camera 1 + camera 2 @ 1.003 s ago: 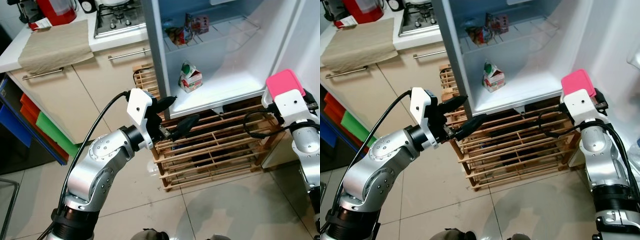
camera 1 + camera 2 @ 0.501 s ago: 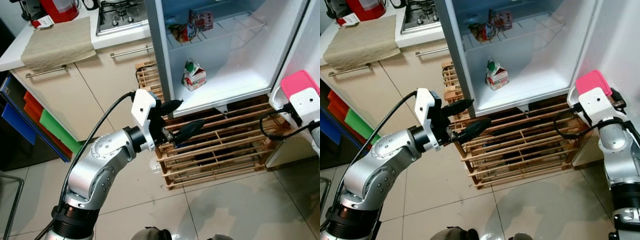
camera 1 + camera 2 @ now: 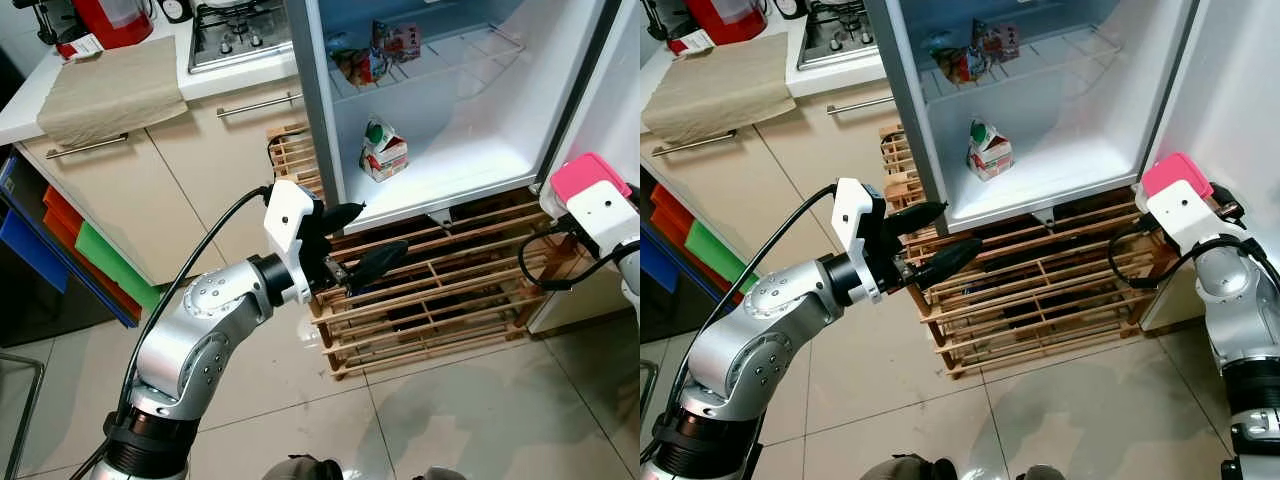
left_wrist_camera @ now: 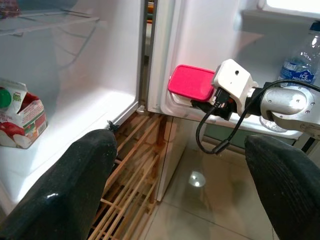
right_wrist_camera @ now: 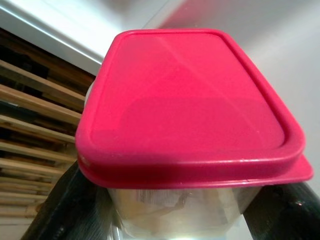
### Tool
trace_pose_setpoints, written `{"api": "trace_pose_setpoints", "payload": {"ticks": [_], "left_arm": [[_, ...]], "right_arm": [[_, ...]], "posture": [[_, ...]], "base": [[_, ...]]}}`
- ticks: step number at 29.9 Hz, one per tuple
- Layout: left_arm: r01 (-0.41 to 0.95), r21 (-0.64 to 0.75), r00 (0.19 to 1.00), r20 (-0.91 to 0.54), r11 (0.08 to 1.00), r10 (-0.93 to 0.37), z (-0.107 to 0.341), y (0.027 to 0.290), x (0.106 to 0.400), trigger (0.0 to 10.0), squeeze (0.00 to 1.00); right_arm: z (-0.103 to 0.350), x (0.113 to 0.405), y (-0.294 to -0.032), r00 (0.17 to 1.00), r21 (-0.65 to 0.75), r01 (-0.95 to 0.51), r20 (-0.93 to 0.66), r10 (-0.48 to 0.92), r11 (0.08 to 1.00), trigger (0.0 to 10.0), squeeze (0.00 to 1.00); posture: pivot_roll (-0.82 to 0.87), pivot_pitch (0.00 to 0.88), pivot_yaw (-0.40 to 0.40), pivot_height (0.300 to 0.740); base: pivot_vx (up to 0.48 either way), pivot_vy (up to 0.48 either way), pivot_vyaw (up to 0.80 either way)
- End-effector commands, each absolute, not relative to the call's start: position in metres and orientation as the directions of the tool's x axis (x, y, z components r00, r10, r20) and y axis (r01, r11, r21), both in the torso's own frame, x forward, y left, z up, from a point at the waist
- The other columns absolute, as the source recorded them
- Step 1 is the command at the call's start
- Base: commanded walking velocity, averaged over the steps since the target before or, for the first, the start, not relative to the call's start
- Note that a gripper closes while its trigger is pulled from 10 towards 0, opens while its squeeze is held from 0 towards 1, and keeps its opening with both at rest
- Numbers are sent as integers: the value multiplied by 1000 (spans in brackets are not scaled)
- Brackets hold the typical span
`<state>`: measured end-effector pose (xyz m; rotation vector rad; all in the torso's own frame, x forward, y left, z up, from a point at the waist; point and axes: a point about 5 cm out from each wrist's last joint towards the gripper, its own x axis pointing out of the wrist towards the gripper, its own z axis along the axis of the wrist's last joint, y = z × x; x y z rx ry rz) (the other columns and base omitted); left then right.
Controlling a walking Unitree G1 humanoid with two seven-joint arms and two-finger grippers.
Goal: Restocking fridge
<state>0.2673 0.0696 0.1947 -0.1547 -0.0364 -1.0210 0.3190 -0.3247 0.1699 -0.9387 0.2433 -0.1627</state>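
I count one container (image 5: 192, 125) in hand: a clear tub with a pink lid, clamped between the right gripper (image 5: 165, 210) jaws, which are closed on its sides. It sits at about 3 o'clock in my head view, just beside the inner face of the open fridge door (image 3: 1230, 90) and apart from the fridge (image 3: 450, 110) cavity. Inside I see one juice carton (image 3: 383, 152) standing on the fridge floor toward 12 o'clock, with bare white floor to its right, and a few packets (image 3: 375, 55) on the one wire shelf (image 3: 470, 50) above; I cannot count them exactly. One bottle (image 4: 300, 62) stands in the door. The left gripper (image 3: 360, 240) hangs at the fridge's lower front edge, jaws spread wide and holding nothing, above the wooden rack (image 3: 440, 290). The tiled floor (image 3: 450, 420) at 6 o'clock is open. The tabletop (image 3: 30, 105) at 10 o'clock carries one folded cloth (image 3: 110, 85)
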Motion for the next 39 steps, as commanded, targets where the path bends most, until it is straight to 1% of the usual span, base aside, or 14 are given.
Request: {"api": "trace_pose_setpoints", "payload": {"ticks": [1, 4, 13, 16, 21, 24, 26, 28, 29, 30, 35, 37, 38, 39], "left_arm": [[853, -110, 519, 98, 509, -849, 195, 70, 265, 10000, 0], [853, -110, 520, 97, 511, -848, 195, 71, 266, 10000, 0], [852, -108, 521, 97, 512, -848, 195, 70, 266, 10000, 0], [871, -104, 489, 108, 479, -865, 196, 67, 263, 10000, 0], [917, -66, 400, 146, 394, -905, 203, 60, 260, 10000, 0], [920, -66, 391, 147, 386, -908, 204, 59, 260, 10000, 0], [932, -76, 361, 143, 353, -922, 204, 56, 259, 10000, 0], [932, -76, 361, 143, 353, -922, 204, 56, 259, 10000, 0], [944, -121, 321, 131, 307, -938, 203, 54, 255, 10000, 0], [946, -138, 312, 127, 294, -942, 203, 54, 255, 10000, 0], [943, -188, 304, 158, 274, -940, 206, 54, 254, 10000, 0], [944, -182, 304, 154, 276, -940, 206, 54, 253, 10000, 0], [944, -181, 305, 152, 277, -940, 205, 54, 253, 10000, 0], [944, -181, 305, 152, 277, -940, 205, 54, 253, 10000, 0]], "right_arm": [[165, 320, -319, 957, -807, -13, -180, -226, 590, 10000, 0], [162, 320, -315, 959, -783, -29, -196, -203, 621, 10000, 0], [168, 319, -320, 959, -806, -18, -181, -218, 591, 10000, 0], [169, 318, -325, 957, -815, -22, -185, -223, 579, 10000, 0], [174, 315, -337, 953, -824, -60, -214, -213, 563, 10000, 0], [175, 314, -339, 952, -825, -64, -219, -214, 561, 10000, 0], [180, 313, -347, 947, -826, -69, -230, -223, 559, 10000, 0], [180, 313, -347, 947, -826, -69, -230, -223, 559, 10000, 0], [179, 311, -353, 935, -823, -94, -266, -235, 560, 10000, 0], [177, 310, -355, 930, -823, -105, -281, -238, 559, 10000, 0], [173, 310, -356, 922, -830, -119, -296, -250, 544, 10000, 0], [168, 310, -357, 916, -814, -112, -307, -258, 571, 10000, 0], [165, 310, -358, 913, -804, -115, -317, -257, 584, 10000, 412], [165, 310, -358, 913, -804, -115, -317, -257, 584, 10000, 412]], "posture": [[-63, 99, 176, 740], [-63, 98, 174, 740], [-65, 94, 173, 740], [-65, 93, 170, 740], [-71, 94, 170, 740], [-71, 94, 170, 740], [-79, 95, 170, 740], [-79, 95, 170, 740], [-82, 95, 167, 740], [-83, 94, 166, 740], [-82, 91, 164, 740], [-80, 82, 164, 740], [-78, 81, 164, 740], [-78, 81, 164, 740]], "base": [[0, 0, 0], [0, 0, 0], [0, 0, 0], [0, 0, 0], [0, 0, 0], [0, 0, 0], [0, 0, 0], [0, 0, 0], [0, 0, 0], [0, 0, 0], [0, 0, 0], [0, 0, 0], [0, 0, 0], [0, 0, 0]]}}
